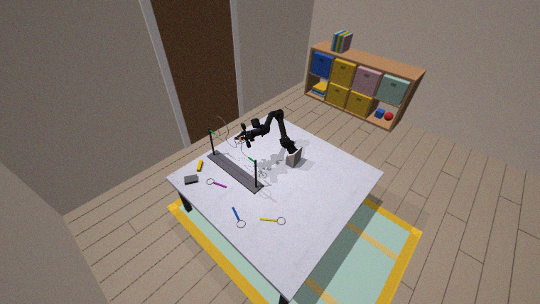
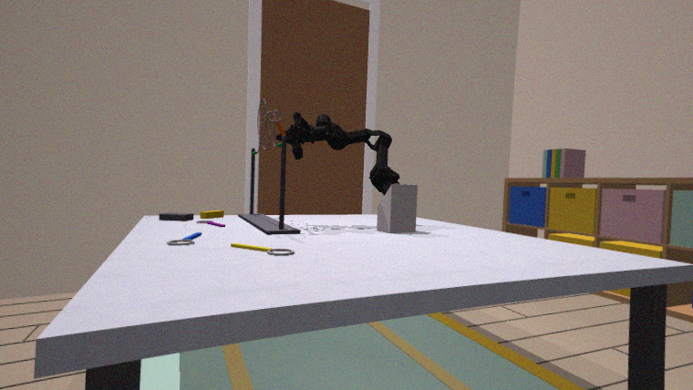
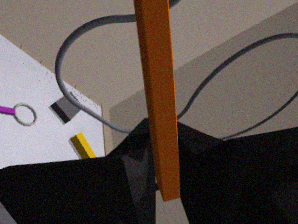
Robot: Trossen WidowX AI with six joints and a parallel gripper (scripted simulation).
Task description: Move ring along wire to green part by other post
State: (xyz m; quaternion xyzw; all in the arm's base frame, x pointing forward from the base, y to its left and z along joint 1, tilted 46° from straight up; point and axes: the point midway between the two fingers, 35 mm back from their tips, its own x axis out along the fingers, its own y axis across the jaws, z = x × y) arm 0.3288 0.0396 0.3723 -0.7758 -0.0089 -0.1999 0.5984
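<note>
Block (image 1: 190, 180) (image 2: 176, 217) (image 3: 65, 109), dark grey, sits near the worktop's (image 1: 321, 211) (image 2: 310, 285) left corner as you look at the top view, with a yellow bar (image 1: 199, 165) (image 2: 212, 214) (image 3: 82, 145) near it. Just right of them, you have the purple wand (image 1: 219, 185) (image 2: 215, 223) (image 3: 7, 110) lying flat. The far post (image 1: 212, 143) (image 2: 253, 186) stands upright on the long dark base (image 1: 236, 172) (image 2: 263, 223), green wire beside its top. Toward the lower left edge lies the blue wand (image 1: 235, 214) (image 2: 192, 236).

Your orange handle (image 1: 240, 138) (image 2: 280, 128) (image 3: 161, 90) is gripped in the claw (image 1: 236, 138) (image 2: 283, 138) (image 3: 154, 124), held above the worktop between the two green parts. In the exterior view its ring (image 2: 274, 115) is up among the bends of the wire; you can't tell whether it touches the grey. The near post (image 1: 256, 173) (image 2: 282, 186) stands at the base's other end, and the yellow wand (image 1: 268, 219) (image 2: 249, 247) lies toward the bottom corner. Farther right, your arm (image 1: 281, 128) (image 2: 382, 155) rises from its grey pedestal (image 1: 291, 160) (image 2: 403, 210).
</note>
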